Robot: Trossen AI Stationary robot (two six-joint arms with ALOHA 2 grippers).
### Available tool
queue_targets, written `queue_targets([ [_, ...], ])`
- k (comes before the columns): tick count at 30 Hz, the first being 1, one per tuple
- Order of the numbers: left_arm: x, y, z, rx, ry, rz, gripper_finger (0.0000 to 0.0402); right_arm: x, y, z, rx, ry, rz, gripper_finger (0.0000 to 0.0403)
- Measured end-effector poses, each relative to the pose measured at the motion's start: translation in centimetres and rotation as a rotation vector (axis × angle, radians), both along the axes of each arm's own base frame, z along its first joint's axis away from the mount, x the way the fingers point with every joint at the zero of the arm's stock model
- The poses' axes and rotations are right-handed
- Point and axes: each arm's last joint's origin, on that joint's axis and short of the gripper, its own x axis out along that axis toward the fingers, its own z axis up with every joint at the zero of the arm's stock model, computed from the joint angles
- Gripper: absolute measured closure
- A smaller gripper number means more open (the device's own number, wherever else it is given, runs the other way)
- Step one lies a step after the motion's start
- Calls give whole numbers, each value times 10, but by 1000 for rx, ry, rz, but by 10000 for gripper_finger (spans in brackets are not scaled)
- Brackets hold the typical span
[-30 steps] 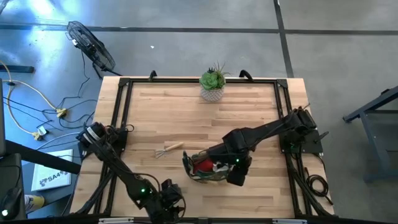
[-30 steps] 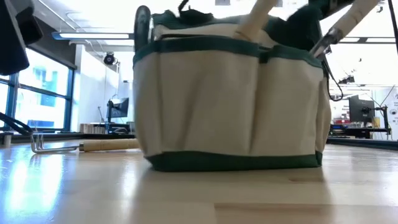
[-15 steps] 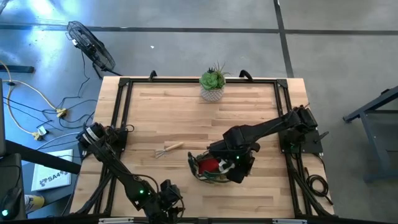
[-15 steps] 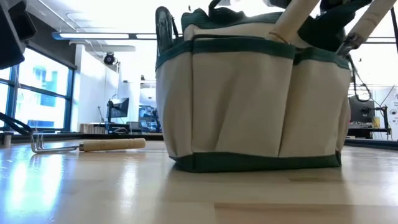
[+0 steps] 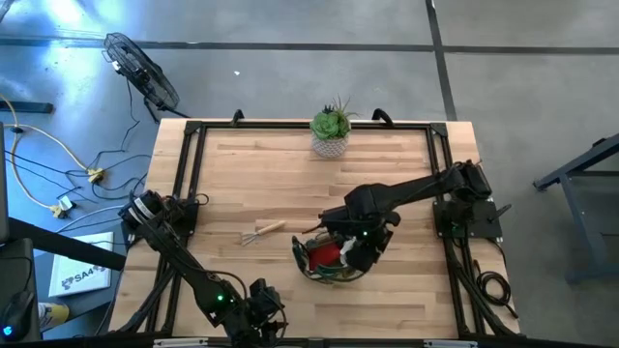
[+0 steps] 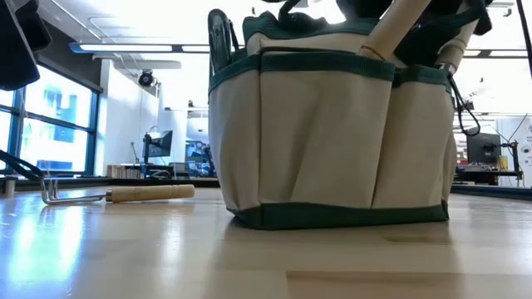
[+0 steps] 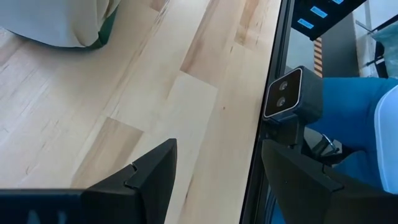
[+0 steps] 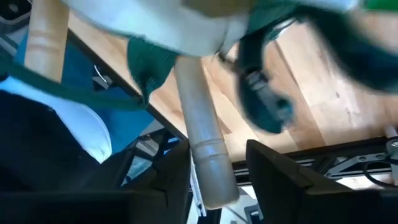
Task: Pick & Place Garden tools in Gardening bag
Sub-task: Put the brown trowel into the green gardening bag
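While the right hand (image 5: 363,249) hovered over the gardening bag (image 5: 329,259), fingers parted around a wooden tool handle (image 8: 202,146), the rake (image 5: 262,232) lay well apart on the counter (image 5: 251,174); the left hand (image 7: 214,177) waited open.

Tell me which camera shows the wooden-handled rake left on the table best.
The low view: the rake lies side-on, prongs and handle fully visible, left of the gardening bag. The high view shows the rake only small, near the table's middle. Neither wrist view shows it.
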Motion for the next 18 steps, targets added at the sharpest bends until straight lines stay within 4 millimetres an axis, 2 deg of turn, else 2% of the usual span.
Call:
queue_targets([
  [8, 0, 0, 0, 6, -6, 6, 172, 12, -8, -1, 17, -106, -29, 258],
  [18, 0, 1, 0, 21, -8, 7, 172, 22, -6, -1, 64, -203, -31, 268],
])
